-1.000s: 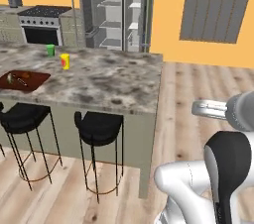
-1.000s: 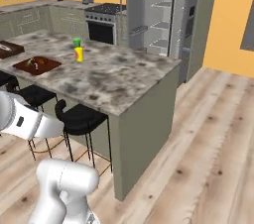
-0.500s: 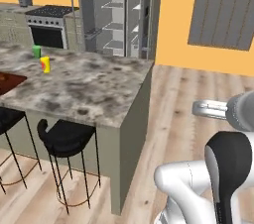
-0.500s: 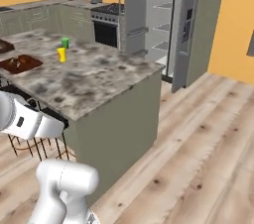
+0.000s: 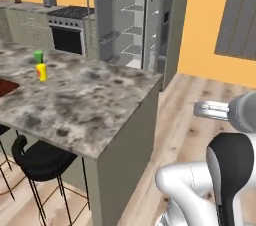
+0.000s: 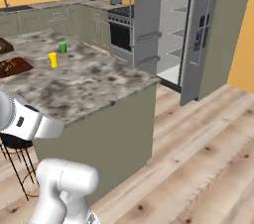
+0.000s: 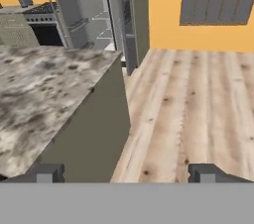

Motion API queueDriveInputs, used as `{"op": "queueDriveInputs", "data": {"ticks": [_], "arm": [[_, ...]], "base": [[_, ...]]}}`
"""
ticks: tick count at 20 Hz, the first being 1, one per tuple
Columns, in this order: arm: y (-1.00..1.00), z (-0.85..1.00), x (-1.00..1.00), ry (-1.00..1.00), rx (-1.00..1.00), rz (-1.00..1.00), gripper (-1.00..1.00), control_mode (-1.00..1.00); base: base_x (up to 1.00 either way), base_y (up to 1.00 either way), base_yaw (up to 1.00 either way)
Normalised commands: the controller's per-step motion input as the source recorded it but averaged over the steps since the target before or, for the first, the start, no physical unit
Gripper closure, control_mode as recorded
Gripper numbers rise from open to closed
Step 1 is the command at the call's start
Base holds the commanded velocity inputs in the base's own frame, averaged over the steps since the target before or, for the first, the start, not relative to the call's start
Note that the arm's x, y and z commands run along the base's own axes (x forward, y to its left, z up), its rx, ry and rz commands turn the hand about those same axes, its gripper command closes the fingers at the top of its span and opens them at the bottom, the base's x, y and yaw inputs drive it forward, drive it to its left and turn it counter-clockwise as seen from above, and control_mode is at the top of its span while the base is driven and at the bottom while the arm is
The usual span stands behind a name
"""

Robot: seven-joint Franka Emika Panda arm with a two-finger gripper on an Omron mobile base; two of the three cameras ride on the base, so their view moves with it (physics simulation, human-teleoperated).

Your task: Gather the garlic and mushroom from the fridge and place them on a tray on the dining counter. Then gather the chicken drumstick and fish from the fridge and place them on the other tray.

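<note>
Fridge (image 6: 183, 25) stands open past the counter (image 5: 75, 100) end, its white shelves holding small items higher up, while the claw (image 7: 126, 172), spread wide and holding nothing, hangs over wood floor (image 7: 198, 104) beside the counter's corner, both trays (image 6: 15, 67) lying far back.

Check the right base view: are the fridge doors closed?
No. The fridge stands with its doors swung open, and its white shelves show inside, just beyond the end of the dining counter.
</note>
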Motion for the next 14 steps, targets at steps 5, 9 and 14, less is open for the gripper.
{"op": "queueDriveInputs", "data": {"ticks": [5,9,14], "arm": [[0.00,0.00,0.00,0.00,0.00,0.00,-1.00,1.00],[0.00,0.00,0.00,0.00,0.00,0.00,-1.00,1.00],[0.00,0.00,0.00,0.00,0.00,0.00,-1.00,1.00]], "base": [[0.24,-0.88,0.34],[0.05,-0.91,0.35],[0.05,-0.87,0.36]]}}
